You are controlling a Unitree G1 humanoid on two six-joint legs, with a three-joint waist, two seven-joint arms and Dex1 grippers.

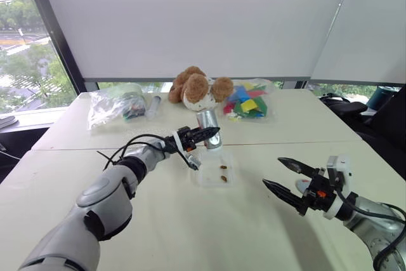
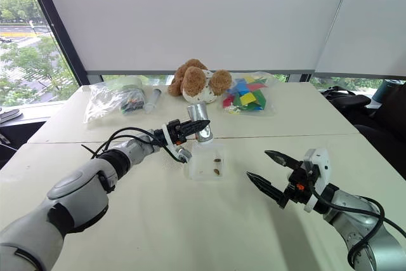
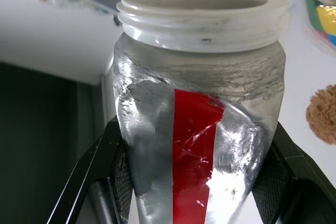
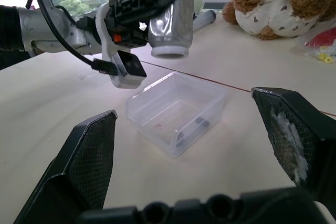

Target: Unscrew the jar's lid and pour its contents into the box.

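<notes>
Nearest, R gripper hangs just above the table on the right side, fingers spread wide w/ nothing between them, tips aimed toward the middle of the table. White smear on the inner pad of one finger.

Mid-table sits the box, clear shallow tray, upright, well apart from R gripper. Contents: a couple of small brown pieces lie on the box floor, toward its far-right part.

Directly over the box's far edge, L gripper clamps the jar by its sides, fingers pressed onto the silver wrap either side of the red stripe. Jar is upended, open mouth facing down at the box, no lid on it; white threaded neck bare. Mouth clear of the box, not touching it. Can't tell if anything is left inside.

Further back, near the table's far edge: a brown-and-white plush toy in the centre, just behind the jar. Left of it a clear bag w/ mixed items and a small grey tube lying beside it. Right of the plush, another clear bag of coloured pieces. Behind all that, white window blinds.
</notes>
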